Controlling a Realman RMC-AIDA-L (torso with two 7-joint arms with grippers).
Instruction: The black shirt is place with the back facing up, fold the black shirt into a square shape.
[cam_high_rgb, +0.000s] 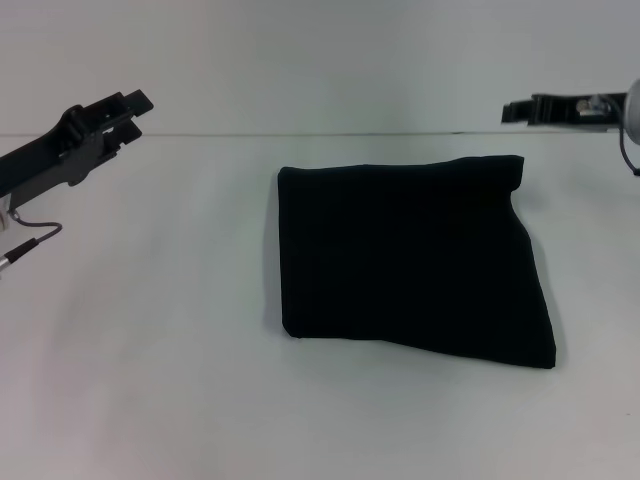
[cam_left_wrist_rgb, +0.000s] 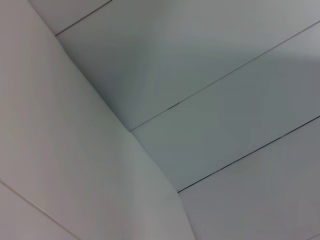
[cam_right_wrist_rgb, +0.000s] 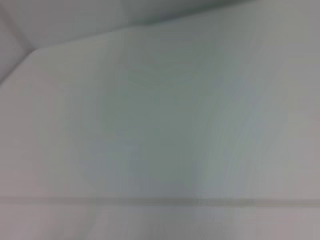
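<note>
Head view, shirt: the plain matte black soft fabric shirt (cam_high_rgb: 415, 258) lies folded into a rough four-sided block, flat on the white table (cam_high_rgb: 150, 380), slightly right of centre.
Head view, shirt outline: the 9 o'clock edge runs nearly straight; the 3 o'clock edge slants outward toward the 5 o'clock corner; the near edge dips toward 5 o'clock. No sleeve or neckline shows.
Head view, left gripper: the black rigid left gripper (cam_high_rgb: 135, 110) sits at 10 o'clock from the shirt, raised over the table, well apart from the fabric, holding nothing. Its two fingers are part open, with a gap between them.
Head view, left cable: a thin grey cable (cam_high_rgb: 35, 235) hangs under the left arm.
Head view, right gripper: the black right gripper (cam_high_rgb: 512, 110) sits at 1 o'clock from the shirt, lifted, well apart from it, holding nothing. Finger spacing cannot be told.
Left wrist view: only pale grey wall panels (cam_left_wrist_rgb: 210, 100) with thin dark seams; no shirt, no fingers.
Right wrist view: a plain pale blurred surface (cam_right_wrist_rgb: 165, 130); no shirt, no fingers.
</note>
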